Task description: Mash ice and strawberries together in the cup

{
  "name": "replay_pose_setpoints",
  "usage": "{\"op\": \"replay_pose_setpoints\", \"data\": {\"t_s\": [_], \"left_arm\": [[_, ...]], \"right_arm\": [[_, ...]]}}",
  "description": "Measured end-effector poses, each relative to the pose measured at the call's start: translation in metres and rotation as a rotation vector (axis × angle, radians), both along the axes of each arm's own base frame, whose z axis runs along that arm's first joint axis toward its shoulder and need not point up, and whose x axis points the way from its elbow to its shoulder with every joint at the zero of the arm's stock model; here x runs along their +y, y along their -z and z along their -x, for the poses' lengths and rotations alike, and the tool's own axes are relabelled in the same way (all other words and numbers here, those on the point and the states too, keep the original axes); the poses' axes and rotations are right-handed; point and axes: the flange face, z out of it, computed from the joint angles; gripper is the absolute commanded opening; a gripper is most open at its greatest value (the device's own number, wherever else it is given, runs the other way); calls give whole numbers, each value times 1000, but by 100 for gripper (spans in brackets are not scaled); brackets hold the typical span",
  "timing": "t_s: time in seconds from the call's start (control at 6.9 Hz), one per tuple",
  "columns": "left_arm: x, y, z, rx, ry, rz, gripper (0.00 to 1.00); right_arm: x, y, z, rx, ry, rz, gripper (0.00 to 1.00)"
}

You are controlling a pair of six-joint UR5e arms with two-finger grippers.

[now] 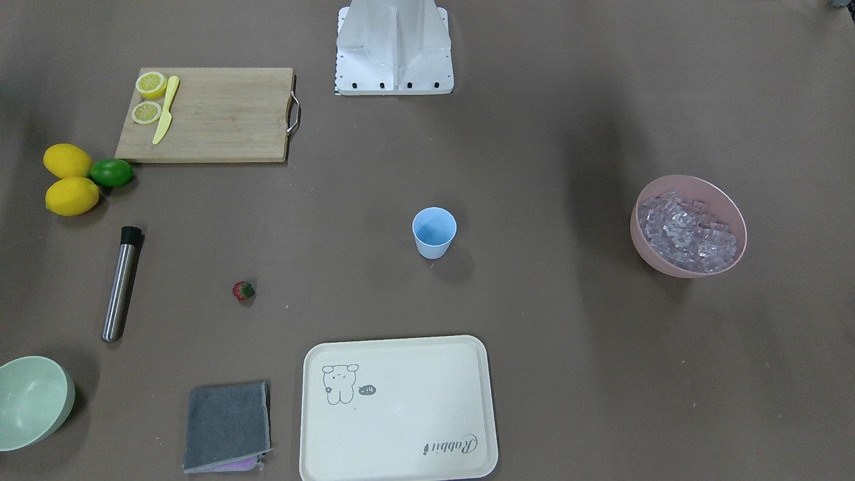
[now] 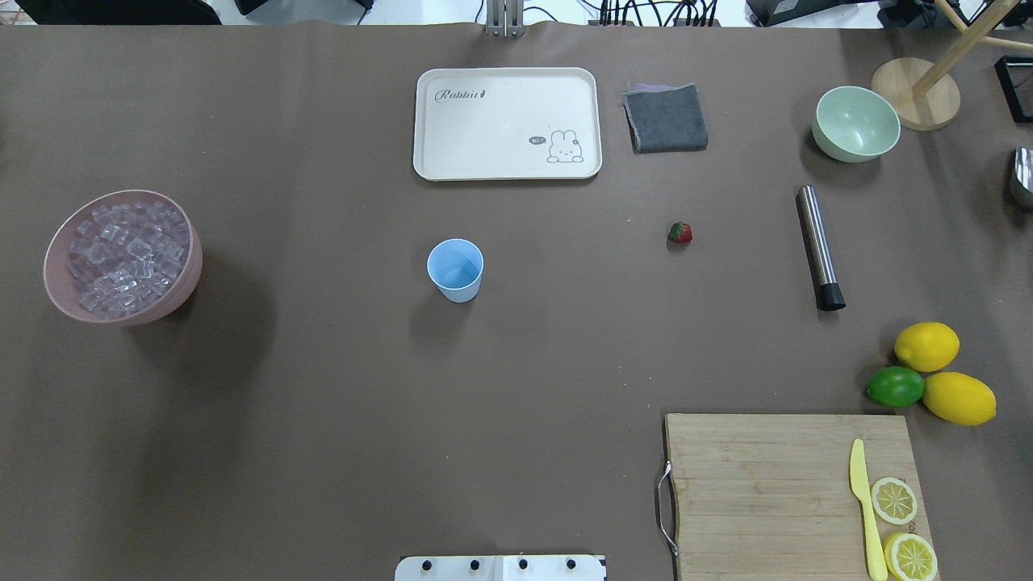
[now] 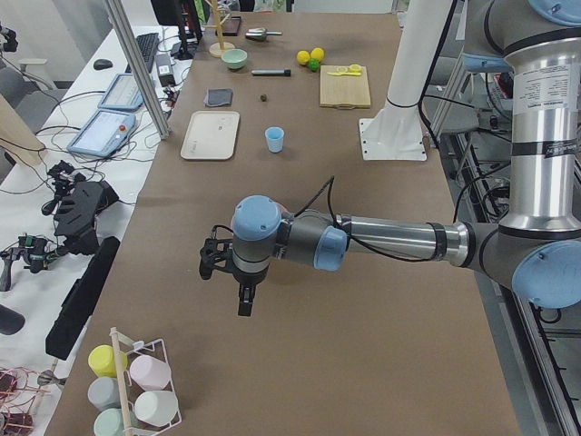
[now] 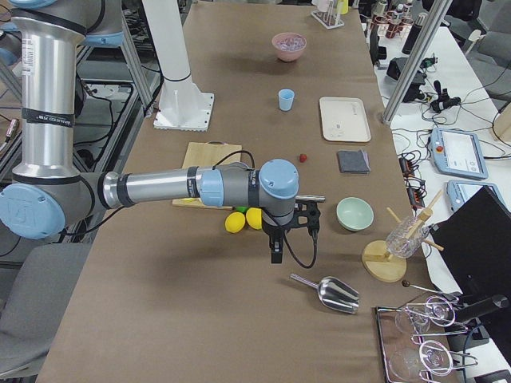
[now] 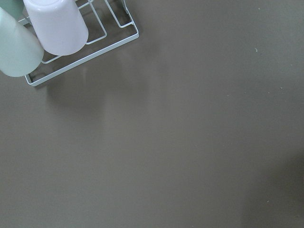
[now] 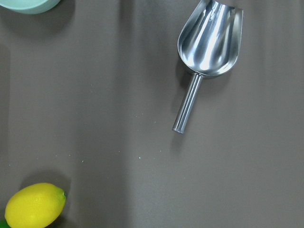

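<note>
Overhead exterior: cup (image 2: 455,270) empty, nothing loaded yet.
The strawberry (image 2: 680,232) lies well to the cup's right; the ice (image 2: 121,254) fills the pink bowl (image 2: 179,300) far to its left. Loading likely comes first: take the strawberry from above and release it inside the rim. Open room rings the cup; only the tray (image 2: 428,165) sits beyond it. The left gripper (image 3: 243,304) and right gripper (image 4: 275,251) hang well away from the cup; whether their fingers are apart or together, I cannot tell.

The overhead camera looks forward and down from behind the robot; the front-facing one looks steeply down from across the table (image 1: 534,133), both sharing the cup (image 2: 455,270). Side cameras look along the table from each end. Wrist cameras hang close over it, near a rack (image 5: 83,59) and a scoop (image 6: 209,42).
</note>
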Motion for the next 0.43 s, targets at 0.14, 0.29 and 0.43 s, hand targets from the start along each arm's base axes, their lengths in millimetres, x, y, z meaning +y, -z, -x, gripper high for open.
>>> {"op": "replay_pose_setpoints", "data": {"t_s": [0.14, 0.29, 0.43], "left_arm": [[-2, 4, -1, 6, -3, -32, 97], [-5, 10, -1, 8, -6, -75, 97], [-8, 15, -5, 8, -15, -116, 97]], "right_arm": [[-1, 1, 0, 0, 0, -2, 100], [-3, 2, 0, 0, 0, -4, 100], [-6, 4, 0, 1, 0, -8, 100]]}}
